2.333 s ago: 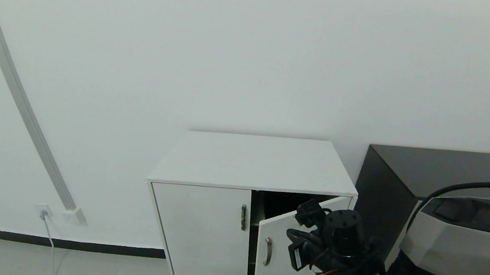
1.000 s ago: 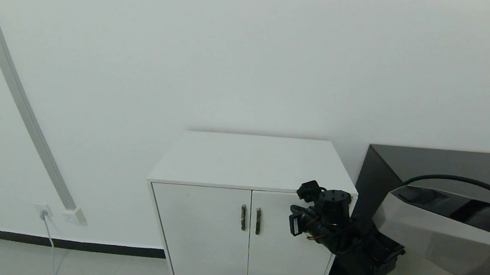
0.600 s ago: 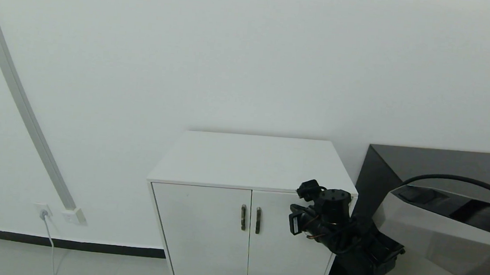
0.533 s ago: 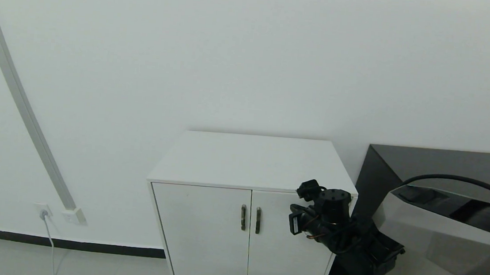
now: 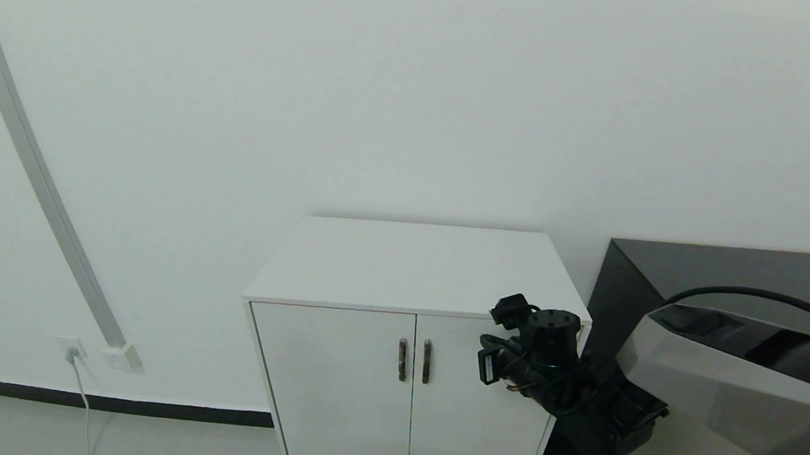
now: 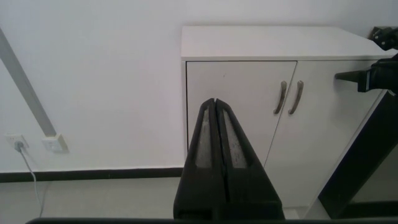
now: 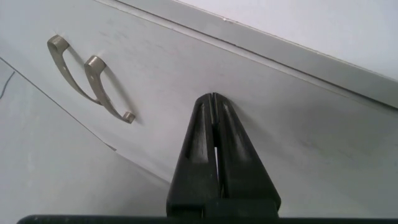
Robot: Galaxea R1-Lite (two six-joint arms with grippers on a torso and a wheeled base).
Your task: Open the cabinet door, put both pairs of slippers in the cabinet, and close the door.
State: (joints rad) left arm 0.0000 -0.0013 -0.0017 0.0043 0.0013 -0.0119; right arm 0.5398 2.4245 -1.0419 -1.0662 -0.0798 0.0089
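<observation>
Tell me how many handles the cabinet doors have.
2. The left handle is on the left door, the right handle on the right door, side by side at the centre seam.

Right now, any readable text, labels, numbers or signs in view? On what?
Nothing legible in any view.
White sticker on the right arm: print too small to read.
Cabinet, its handles, wall socket: no print or markings seen.
</observation>
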